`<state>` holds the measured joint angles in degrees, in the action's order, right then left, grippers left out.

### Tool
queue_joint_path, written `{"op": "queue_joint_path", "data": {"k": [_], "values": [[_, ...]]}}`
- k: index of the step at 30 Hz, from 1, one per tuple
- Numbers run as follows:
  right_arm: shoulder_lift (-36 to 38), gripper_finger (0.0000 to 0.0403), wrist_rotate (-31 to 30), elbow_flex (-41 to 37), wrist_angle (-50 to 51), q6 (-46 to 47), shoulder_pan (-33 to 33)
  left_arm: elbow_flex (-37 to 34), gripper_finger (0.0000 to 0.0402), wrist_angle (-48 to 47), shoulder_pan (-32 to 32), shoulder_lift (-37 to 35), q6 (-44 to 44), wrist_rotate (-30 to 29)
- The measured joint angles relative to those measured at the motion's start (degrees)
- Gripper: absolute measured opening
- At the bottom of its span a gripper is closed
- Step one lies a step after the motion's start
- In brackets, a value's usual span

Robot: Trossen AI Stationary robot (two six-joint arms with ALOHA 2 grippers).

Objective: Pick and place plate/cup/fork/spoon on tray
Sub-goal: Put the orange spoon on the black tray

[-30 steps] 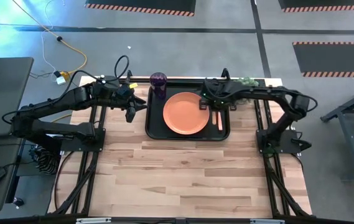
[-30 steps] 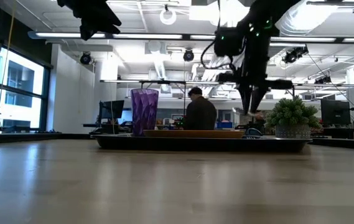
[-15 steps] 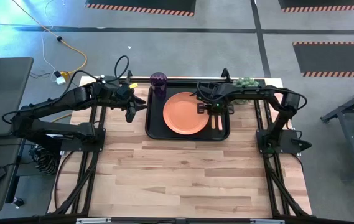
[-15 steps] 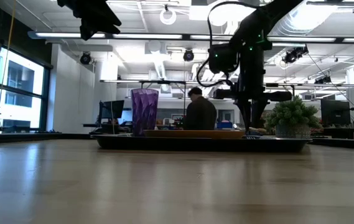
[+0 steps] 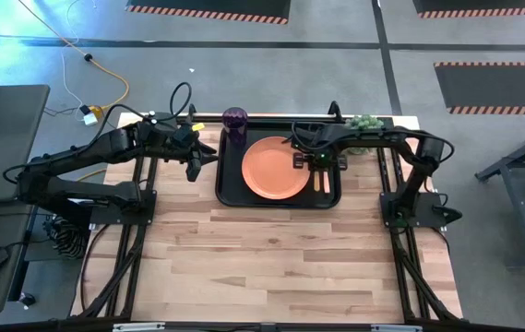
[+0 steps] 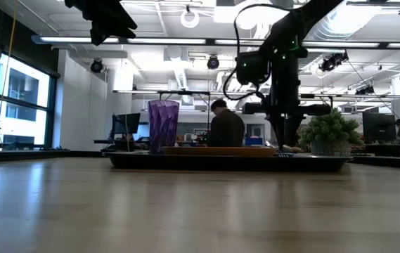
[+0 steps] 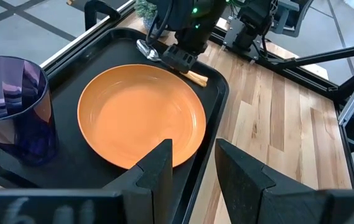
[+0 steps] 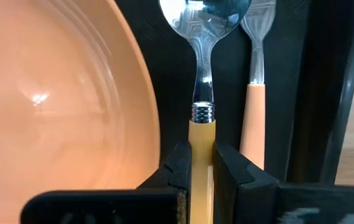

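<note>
The black tray (image 5: 229,189) lies at the table's far middle. On it are the orange plate (image 5: 275,168), the purple cup (image 5: 234,120) at its far left corner, and the fork (image 8: 252,106) flat by its right rim. My right gripper (image 5: 316,164) reaches down between the plate and the fork, shut on the spoon (image 8: 202,93). The spoon lies alongside the fork, its bowl (image 8: 204,14) toward the far edge. My left gripper (image 5: 194,171) hangs open and empty over the table, just left of the tray. My right gripper pinches the spoon's orange handle (image 8: 201,138) between its two fingers (image 8: 178,167), just behind the metal collar. The fingers come from above, pointing down, one on each side of the handle. The spoon lies level; whether it rests on the tray floor I cannot tell.
A small green potted plant (image 5: 363,122) stands at the table's far right, to the right of the tray. The near half of the wooden table (image 5: 280,258) is bare planks. In the low view a person (image 6: 226,128) sits in the room beyond the table.
My right gripper has gone down toward the tray and a little toward the near edge with the spoon in the first half second. It has kept still since then.
</note>
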<state>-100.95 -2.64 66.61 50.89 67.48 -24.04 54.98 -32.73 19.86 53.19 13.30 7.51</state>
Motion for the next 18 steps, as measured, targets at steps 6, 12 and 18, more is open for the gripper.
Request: {"op": "queue_joint_path", "data": {"k": [6,12,18], "values": [[-2.92,0.0016,1.44,-0.04,-1.14,-0.65,-0.34,0.0,0.011,0.03,-0.01,0.0,0.0,0.0],[-2.97,0.0016,2.13,-0.04,-0.64,-0.87,-1.1,0.0,0.011,0.0,-0.02,0.0,0.0,0.0],[-3.48,0.0016,2.3,-0.04,-1.91,-1.52,-1.85,0.0,0.011,0.0,-0.01,0.02,-0.02,0.0]]}}
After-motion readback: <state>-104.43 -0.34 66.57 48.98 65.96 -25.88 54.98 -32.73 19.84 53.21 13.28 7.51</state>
